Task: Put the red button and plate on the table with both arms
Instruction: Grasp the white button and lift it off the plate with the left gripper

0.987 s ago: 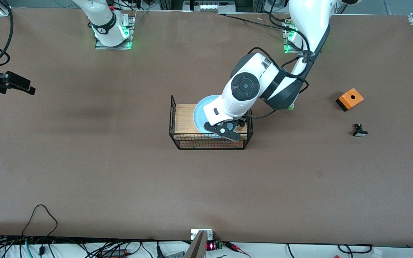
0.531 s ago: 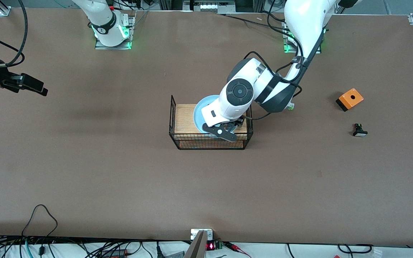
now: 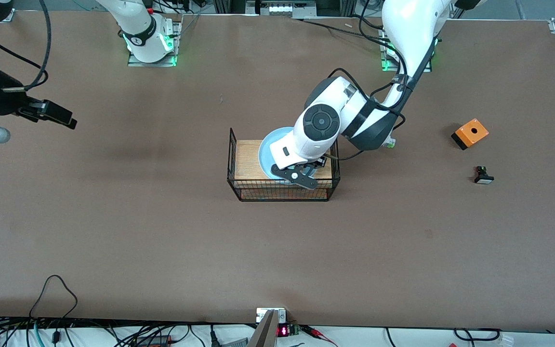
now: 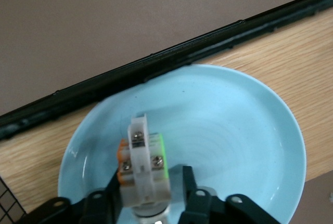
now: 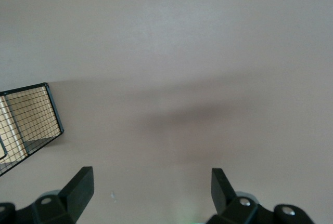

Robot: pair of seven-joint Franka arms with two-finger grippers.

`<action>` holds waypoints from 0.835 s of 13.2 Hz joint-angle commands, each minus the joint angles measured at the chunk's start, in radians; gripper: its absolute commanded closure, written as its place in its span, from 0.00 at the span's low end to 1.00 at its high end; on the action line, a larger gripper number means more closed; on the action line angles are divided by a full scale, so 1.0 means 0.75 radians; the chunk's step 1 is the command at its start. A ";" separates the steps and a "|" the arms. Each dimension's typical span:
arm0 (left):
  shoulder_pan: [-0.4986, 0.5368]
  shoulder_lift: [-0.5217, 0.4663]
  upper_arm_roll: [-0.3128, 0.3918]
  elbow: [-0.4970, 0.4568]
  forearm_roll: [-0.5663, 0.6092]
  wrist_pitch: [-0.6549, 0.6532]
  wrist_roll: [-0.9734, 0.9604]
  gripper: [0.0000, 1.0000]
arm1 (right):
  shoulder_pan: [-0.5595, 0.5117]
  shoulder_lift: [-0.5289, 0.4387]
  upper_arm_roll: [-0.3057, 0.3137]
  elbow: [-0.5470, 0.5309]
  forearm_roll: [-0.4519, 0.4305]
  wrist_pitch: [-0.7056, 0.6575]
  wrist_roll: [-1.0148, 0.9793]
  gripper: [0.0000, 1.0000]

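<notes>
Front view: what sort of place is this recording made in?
Most likely a robotics lab bench, not a home. Two arms bolted on green-lit bases, a bare brown table framed with aluminium rails, and loose cables and electronics along its near edge.

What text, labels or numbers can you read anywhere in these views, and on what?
Readable words or labels: none.
Small display at the table edge nearest the front camera: red lit characters, too small to read.
Band on the right arm's base: a mark, too small to read.
Button part between the left gripper jaws over the plate: screws only, no print.
Right gripper, open over bare table: no markings.
</notes>
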 commanded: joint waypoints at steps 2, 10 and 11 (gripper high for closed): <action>0.000 -0.048 0.000 -0.005 0.026 -0.041 -0.029 1.00 | 0.022 0.008 -0.003 0.046 -0.005 -0.027 0.035 0.00; 0.055 -0.297 0.045 0.138 0.020 -0.395 -0.074 1.00 | 0.212 0.010 -0.001 0.046 0.001 -0.015 0.540 0.00; 0.098 -0.314 0.047 0.165 0.020 -0.444 -0.074 1.00 | 0.228 0.010 -0.001 0.046 0.009 -0.013 0.569 0.00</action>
